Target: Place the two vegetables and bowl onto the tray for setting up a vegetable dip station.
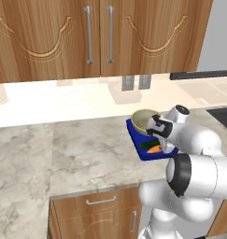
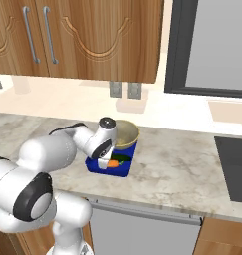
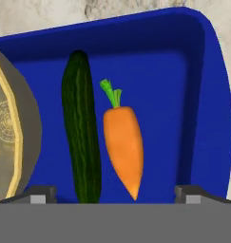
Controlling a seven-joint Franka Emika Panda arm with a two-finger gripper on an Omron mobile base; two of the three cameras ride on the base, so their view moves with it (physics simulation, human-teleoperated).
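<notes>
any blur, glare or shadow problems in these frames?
Hand view: sharp, flat lighting, carrot and cucumber crisp on the tray. Left base view: soft, no glare, arm covers part of the tray. Right base view: soft, faint shadow under the wall cabinets.

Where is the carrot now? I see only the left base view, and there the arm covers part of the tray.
Observer: The carrot lies inside the blue tray, beside the cucumber, apart from it.
Operator: Does the gripper hold it?
Observer: No. The gripper is open, its fingertips standing wide on either side of both vegetables.
Operator: And the bowl?
Observer: The bowl sits on the tray's far end.
</notes>
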